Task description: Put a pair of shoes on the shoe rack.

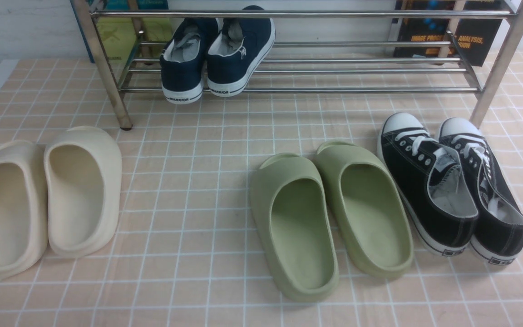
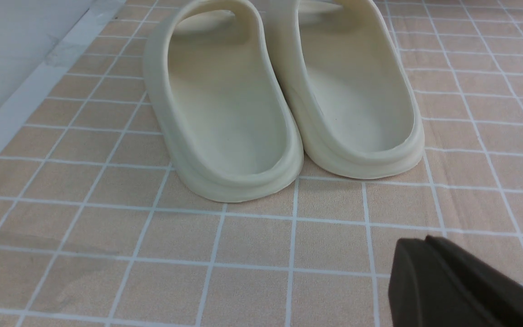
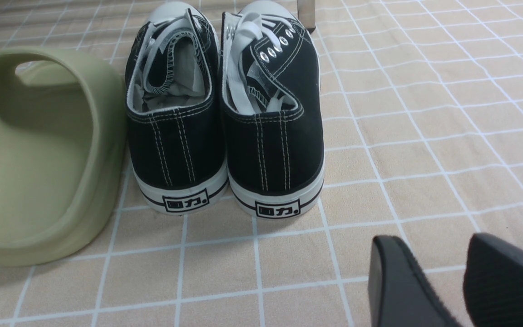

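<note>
The navy slip-on sneakers [image 1: 216, 56] sat side by side on the steel shoe rack [image 1: 288, 68], heels outward, while the left gripper [image 2: 429, 263] hung low and closed, empty, on the near side of the cream slides [image 2: 284, 100], and the right gripper [image 3: 425, 277] hovered slightly parted, empty, on the near side of the black lace-up sneakers [image 3: 225, 113].

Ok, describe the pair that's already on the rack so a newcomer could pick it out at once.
Find the steel shoe rack at the back of the tiled floor. On the left part of its lower bars sit the navy slip-on sneakers, heels toward the camera. They are the only pair off the floor, navy with white soles and no laces.
</note>
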You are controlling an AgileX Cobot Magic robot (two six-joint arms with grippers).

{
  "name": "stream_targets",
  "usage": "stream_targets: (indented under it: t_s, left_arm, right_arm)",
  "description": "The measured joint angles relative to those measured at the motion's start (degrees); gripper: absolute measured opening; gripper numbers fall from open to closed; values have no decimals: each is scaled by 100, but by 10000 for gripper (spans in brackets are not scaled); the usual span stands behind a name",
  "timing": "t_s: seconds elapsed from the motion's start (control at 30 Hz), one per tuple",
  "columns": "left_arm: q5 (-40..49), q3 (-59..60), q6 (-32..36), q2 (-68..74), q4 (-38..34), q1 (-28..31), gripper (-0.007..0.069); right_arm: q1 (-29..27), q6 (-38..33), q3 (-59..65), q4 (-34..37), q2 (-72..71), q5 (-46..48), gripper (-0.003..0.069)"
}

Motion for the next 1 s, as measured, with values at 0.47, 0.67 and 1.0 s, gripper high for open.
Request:
stream_targets:
  t_s: [0.47, 0.67, 1.0]
  left_arm:
    - [0, 0, 0, 0, 0, 0, 43]
    - [0, 0, 0, 0, 0, 0, 50]
    - [0, 0, 0, 0, 0, 0, 57]
  right_arm:
    - [0, 0, 0, 0, 0, 0, 240]
    - [0, 0, 0, 0, 0, 0, 240]
    - [0, 0, 0, 0, 0, 0, 240]
